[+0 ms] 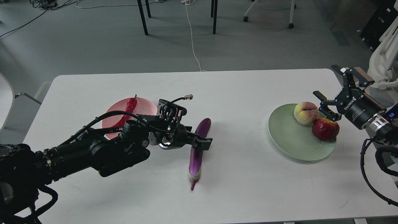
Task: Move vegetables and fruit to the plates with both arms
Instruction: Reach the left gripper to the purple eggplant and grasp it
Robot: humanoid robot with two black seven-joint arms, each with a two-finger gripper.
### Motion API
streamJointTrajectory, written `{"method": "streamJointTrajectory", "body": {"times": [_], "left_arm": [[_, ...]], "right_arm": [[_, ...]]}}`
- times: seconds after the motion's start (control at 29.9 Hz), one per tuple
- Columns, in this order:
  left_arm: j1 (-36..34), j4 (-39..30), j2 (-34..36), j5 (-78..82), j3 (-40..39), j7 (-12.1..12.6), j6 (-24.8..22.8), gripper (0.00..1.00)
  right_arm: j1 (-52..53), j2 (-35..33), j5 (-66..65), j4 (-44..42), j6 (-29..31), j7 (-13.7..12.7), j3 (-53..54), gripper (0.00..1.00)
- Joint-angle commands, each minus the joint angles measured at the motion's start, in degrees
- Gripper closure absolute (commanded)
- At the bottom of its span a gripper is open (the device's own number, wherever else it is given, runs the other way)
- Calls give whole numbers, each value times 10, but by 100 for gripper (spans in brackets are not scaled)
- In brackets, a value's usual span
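Note:
The purple eggplant (196,161) lies lengthwise on the white table (242,193), calyx toward me. My left gripper (201,142) reaches in from the left and its black fingers are closed across the eggplant's middle. The red chili pepper (130,107) lies on the pale pink plate (146,107), partly behind my left arm. The peach (306,113) and the dark red apple (325,129) sit side by side on the pale green plate (292,140). My right gripper (325,80) is open and empty, raised just right of and above the fruit.
The table's far edge (199,73) meets grey floor with chair legs (214,18) and a white cable (192,43) beyond. A white chair (4,99) stands at the left. My right arm's black cables (370,168) hang over the table's right edge.

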Motion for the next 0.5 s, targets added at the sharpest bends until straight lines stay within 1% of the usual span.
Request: {"method": "streamJointTrajectory", "body": {"times": [0.0,0.03,0.07,0.13,0.17,0.2,0.23,0.27,0.47], "left_arm": [[3,1,-1,8,0,0,-3,9],[3,1,-1,8,0,0,-3,12],[3,1,-2,8,0,0,-4,17],[3,2,-2,8,0,-1,-13,33],[2,2,-2,8,-1,0,-23,46],[2,2,-2,9,-1,0,-31,64],[2,2,-3,10,-1,1,-32,80],[1,1,-3,15,-1,1,-32,86],[-5,-2,-13,31,-4,0,-35,89]], "right_arm": [[0,0,0,0,0,0,0,2],[0,0,0,0,0,0,0,2],[0,0,0,-1,0,0,0,2],[0,1,0,-1,0,0,-1,2],[0,1,-1,-1,0,0,-1,2],[0,2,-1,-1,0,0,-1,2],[-1,2,-1,-1,0,0,-1,2],[-2,3,-1,-1,0,0,-1,2],[-5,4,-1,-1,0,0,-1,2]]}}
